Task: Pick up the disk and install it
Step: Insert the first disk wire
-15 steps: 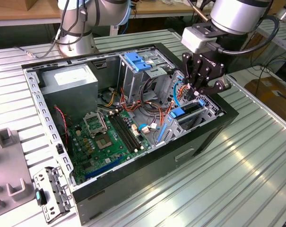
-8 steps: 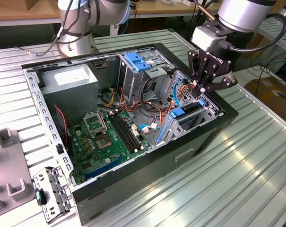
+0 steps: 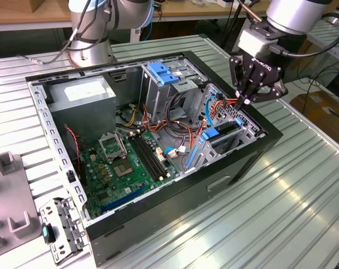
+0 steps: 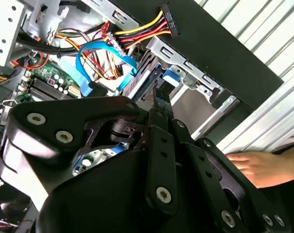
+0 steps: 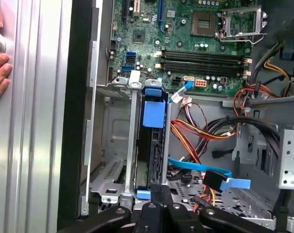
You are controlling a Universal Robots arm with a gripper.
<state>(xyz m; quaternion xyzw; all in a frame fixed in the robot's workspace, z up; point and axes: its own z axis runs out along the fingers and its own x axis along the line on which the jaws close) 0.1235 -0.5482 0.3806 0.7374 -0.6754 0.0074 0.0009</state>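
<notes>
In the exterior view, the tool (image 3: 245,102) is being held at the frame's upper right, over the open computer case (image 3: 158,196). Its dark fingers are being kept pinched to one point, with nothing gripped. The disk (image 3: 221,133) is sitting just below, in the sheet-metal drive bay (image 3: 249,130), right of centre. The case is being carried by a ribbed aluminium table (image 3: 281,213).

In the second wrist view, the closed tip is being pointed at the disk's blue plastic carrier, though contact cannot be confirmed. Seating is judged best done by pressing squarely along the bay rails, clear of the red and yellow wires (image 4: 137,34). A person's hand (image 4: 253,167) is being rested beside the case.

In the first wrist view, the disk's smooth rectangular tab is being framed by stamped grey rails, with a flat blue cable (image 5: 200,167) lying nearby.
</notes>
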